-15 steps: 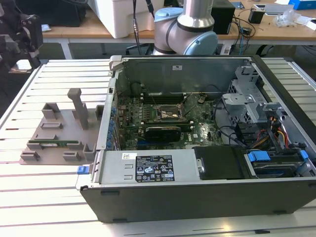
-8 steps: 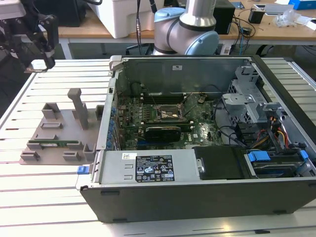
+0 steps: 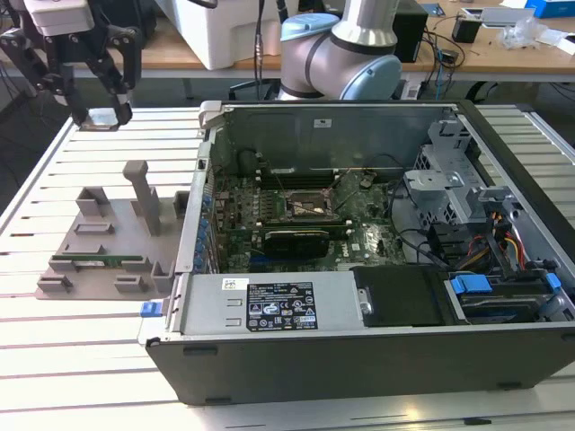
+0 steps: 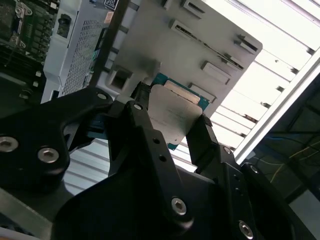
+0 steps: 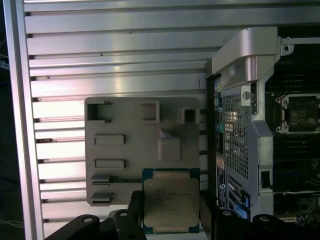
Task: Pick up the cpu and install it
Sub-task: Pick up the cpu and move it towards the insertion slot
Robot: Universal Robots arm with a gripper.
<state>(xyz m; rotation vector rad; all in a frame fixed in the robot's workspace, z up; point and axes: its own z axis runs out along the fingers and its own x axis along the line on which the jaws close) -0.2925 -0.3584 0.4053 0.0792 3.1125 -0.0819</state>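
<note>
The fingers [image 4: 201,140] pinch the cpu [image 4: 172,112] by two opposite edges, its silvery top showing in both wrist views; in the exterior view it hangs above the slatted bench [image 3: 54,359] at that view's far left, beyond the grey parts tray [image 3: 94,247] — well apart from the open computer case [image 3: 359,350] and its socket [image 3: 310,205].

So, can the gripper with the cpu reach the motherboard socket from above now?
Probably yes: the computer case lies open upward and the motherboard socket sits uncovered, with nothing above it. The gripper holds the cpu beside the case.
</note>
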